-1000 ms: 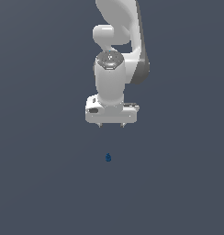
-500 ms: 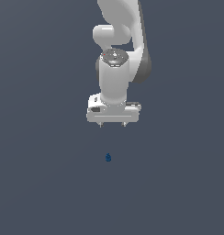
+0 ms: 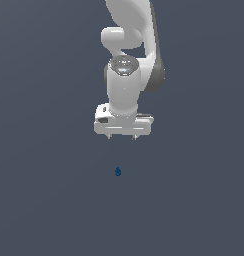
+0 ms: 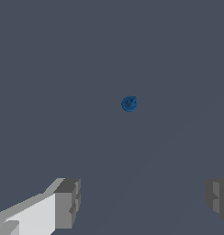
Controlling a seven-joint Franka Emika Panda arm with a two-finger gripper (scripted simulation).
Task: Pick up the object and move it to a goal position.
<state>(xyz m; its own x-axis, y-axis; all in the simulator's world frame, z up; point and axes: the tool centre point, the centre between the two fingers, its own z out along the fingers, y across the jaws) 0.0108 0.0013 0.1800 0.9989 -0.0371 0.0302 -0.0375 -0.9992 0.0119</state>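
The object (image 3: 118,172) is a tiny dark blue rounded blob resting on the grey floor. In the wrist view the object (image 4: 129,103) shows as a small blue disc seen from above. My white gripper (image 3: 121,136) hangs above it, a short way off and apart from it. Its two fingertips (image 3: 109,135) point down with a wide gap between them. In the wrist view the gripper (image 4: 143,204) is open, and nothing lies between the grey pads (image 4: 68,203).
A plain grey floor (image 3: 49,200) fills both views. The white arm (image 3: 131,45) rises behind the gripper to the top of the exterior view. No goal marker shows.
The gripper has stayed at about the same height and shifted slightly to the exterior view's right. The object has not moved.
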